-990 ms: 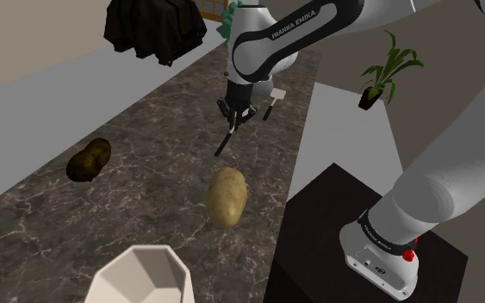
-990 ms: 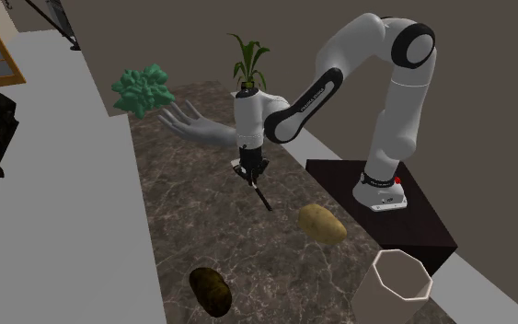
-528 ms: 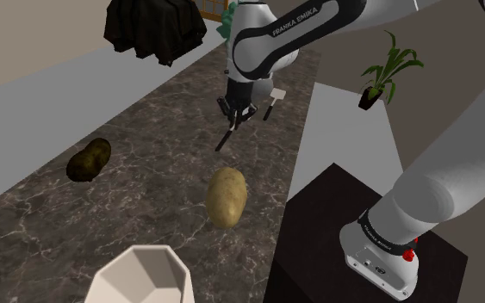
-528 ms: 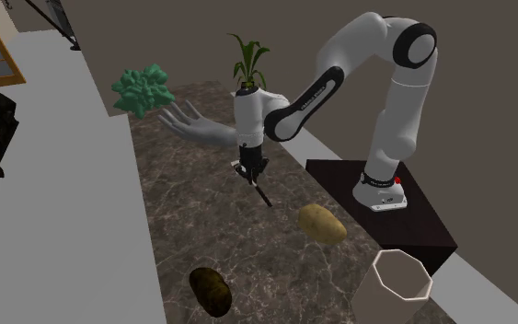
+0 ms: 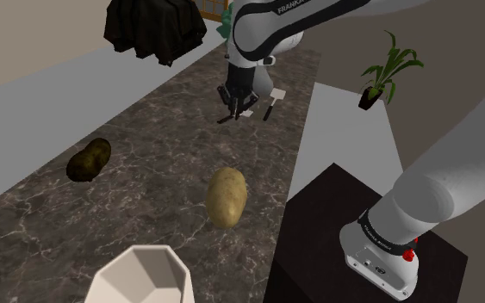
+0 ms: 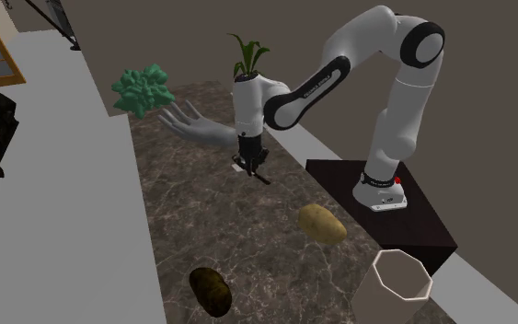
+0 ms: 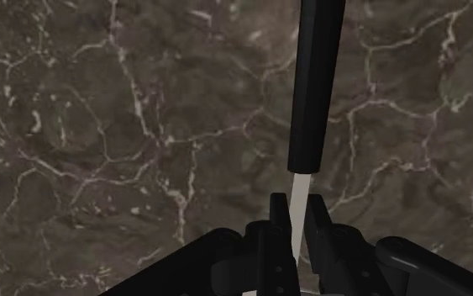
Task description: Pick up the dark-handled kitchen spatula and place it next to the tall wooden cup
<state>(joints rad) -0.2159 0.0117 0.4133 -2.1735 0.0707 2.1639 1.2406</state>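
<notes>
1. Spatula (image 7: 314,84): straight black handle, running into a thin pale shank. Pale blade end showing beside the pincer.
2. Pincer (image 7: 296,208): narrow, clamped on the pale shank just past the handle's end, one finger (image 7: 278,214) on each side.
3. Position: held over the dark, white-veined marble table (image 7: 100,126), handle slanting out and down from the pincer.
4. Wrist view: resolves the clasp and the black-to-pale join.
5. Shoulder view: handle reads as a short dark stub below the pincer. Gives the layout nearer the camera:
   - pale potato (image 5: 227,196) mid-table;
   - dark potato (image 5: 89,159) toward the view's left;
   - white faceted cup (image 5: 137,274) at the bottom edge, well apart from the spatula.
6. Second exterior view: whole arm arching from the stand (image 6: 385,216) to the pincer. Beyond the pincer on the table, a grey hand-shaped thing (image 6: 192,124) and a green clump (image 6: 142,89).
</notes>
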